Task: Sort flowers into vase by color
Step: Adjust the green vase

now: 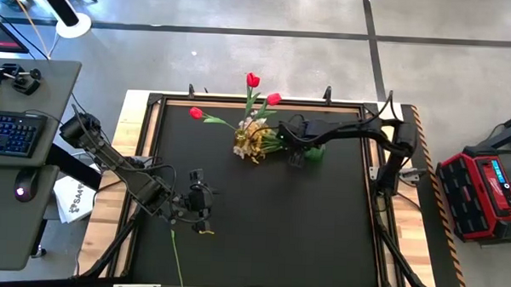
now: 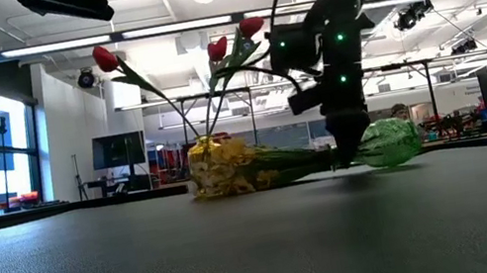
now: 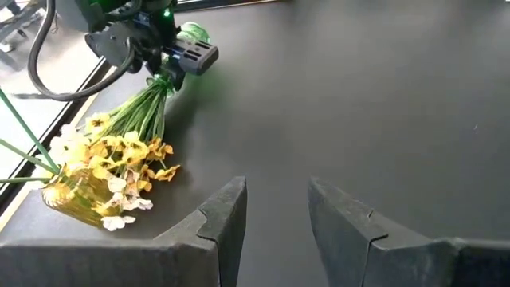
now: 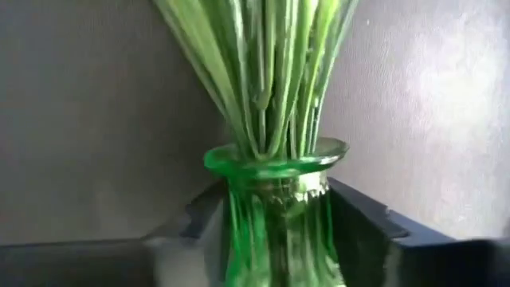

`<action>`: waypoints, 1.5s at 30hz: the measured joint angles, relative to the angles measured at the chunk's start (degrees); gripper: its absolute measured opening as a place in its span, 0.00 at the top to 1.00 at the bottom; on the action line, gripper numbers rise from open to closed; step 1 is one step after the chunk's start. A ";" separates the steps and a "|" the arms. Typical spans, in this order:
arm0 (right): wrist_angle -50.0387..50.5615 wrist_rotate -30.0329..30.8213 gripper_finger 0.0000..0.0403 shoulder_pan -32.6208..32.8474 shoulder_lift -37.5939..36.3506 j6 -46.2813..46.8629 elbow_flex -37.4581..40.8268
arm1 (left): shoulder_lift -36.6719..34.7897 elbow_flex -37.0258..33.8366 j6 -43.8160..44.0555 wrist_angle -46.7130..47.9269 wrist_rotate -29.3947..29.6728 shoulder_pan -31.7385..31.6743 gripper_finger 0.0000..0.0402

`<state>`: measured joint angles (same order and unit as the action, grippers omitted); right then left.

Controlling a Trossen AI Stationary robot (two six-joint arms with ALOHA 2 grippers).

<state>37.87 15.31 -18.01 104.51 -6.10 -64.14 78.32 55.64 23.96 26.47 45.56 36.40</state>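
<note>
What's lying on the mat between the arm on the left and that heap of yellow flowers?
Nothing. In the high view, only bare black mat separates the left gripper from the yellow flowers; the left wrist view shows the same empty stretch.

Green vase (image 4: 279,207), red tulips (image 2: 227,44)

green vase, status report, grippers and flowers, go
Right gripper straddling neck of green vase, which lies tipped over, yellow flowers spilling from it. Left gripper open, empty, well clear. Red tulips upright behind.
</note>
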 joint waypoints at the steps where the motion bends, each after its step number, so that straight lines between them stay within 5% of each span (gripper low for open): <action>1: 0.23 -0.41 0.64 -0.06 -0.24 0.12 0.31 | 0.00 0.00 -0.01 -0.12 0.00 0.00 0.70; 4: 0.73 -0.71 0.73 -0.01 -0.85 1.11 1.55 | 0.00 0.00 -0.02 -0.39 0.00 0.00 0.70; 9: -0.03 -1.04 0.73 -0.42 -5.06 4.35 6.87 | 0.04 -0.02 -0.04 -0.68 0.00 0.03 0.70; 24: -2.52 -2.29 0.73 -3.73 -38.37 26.90 31.67 | 0.04 -0.03 -0.10 -1.13 -0.02 0.02 0.70; 33: -13.64 -1.59 0.73 -3.68 -47.77 33.14 38.28 | 0.04 -0.04 -0.14 -1.10 0.00 0.00 0.70; 45: -27.48 18.63 0.73 5.32 -52.28 28.64 39.25 | 0.04 -0.04 -0.12 -1.08 0.00 0.00 0.70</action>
<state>10.38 33.94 -12.69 52.23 22.54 -24.90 78.37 55.59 23.83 25.39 45.56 36.40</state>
